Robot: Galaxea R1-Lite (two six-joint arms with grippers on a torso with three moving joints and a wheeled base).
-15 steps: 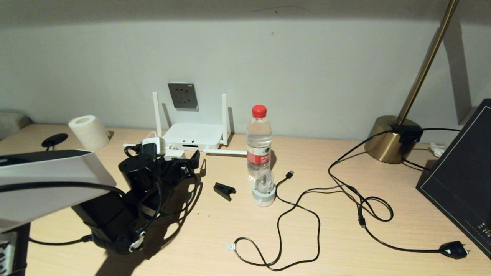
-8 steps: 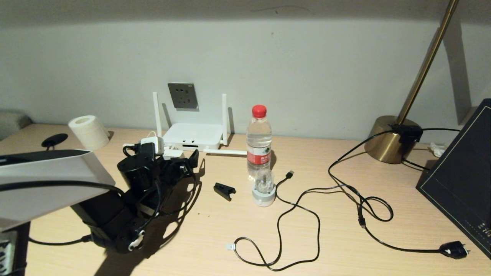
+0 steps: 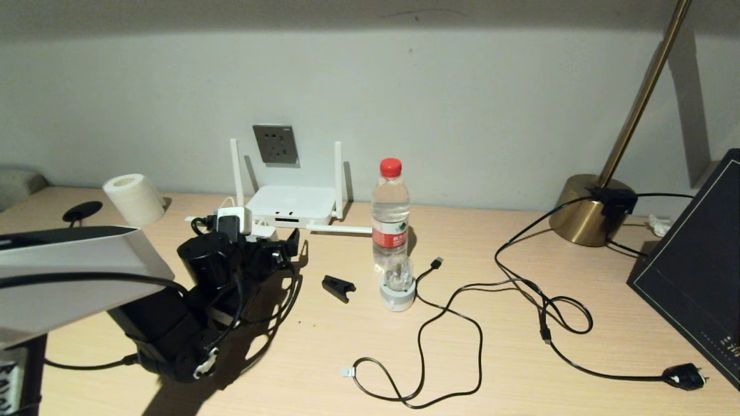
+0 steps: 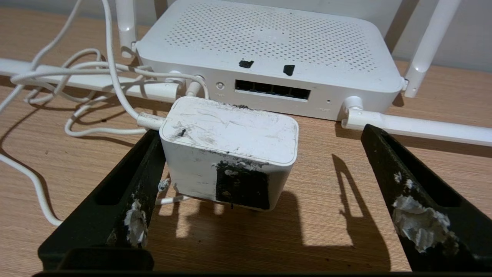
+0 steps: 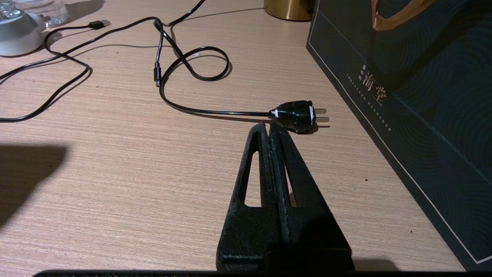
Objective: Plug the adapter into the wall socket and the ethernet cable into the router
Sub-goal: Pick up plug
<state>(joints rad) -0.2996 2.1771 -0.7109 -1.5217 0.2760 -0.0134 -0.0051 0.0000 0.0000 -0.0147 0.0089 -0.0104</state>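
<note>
A: Where is the left gripper (image 4: 265, 200)?

B: Low over the desk (image 3: 520, 358) at about 9 o'clock in the head view, just in front of the router (image 3: 292, 203). Its fingers (image 4: 115, 207) stand wide apart, with the adapter (image 4: 230, 150) between them. One finger looks to touch the adapter's side; the other is well clear of it.

A: And the adapter itself?

B: It sits on the desk just in front of the router's port slot, dark label facing the wrist camera, with its thin white cord (image 4: 88, 73) looping away beside the router.

A: The wall socket (image 3: 275, 143)?

B: On the wall at roughly 11 o'clock, right behind the router, between its two upright antennas.

A: The ethernet cable (image 3: 451, 323)?

B: It trails over the middle of the desk, at about 5 o'clock from the water bottle (image 3: 390, 211), its clear plug lying near the front edge.

A: The right gripper (image 5: 269, 129)?

B: Fingers pressed together, holding nothing, hovering just beside the black lamp plug (image 5: 298, 115) near the dark box (image 5: 415, 96)
</note>
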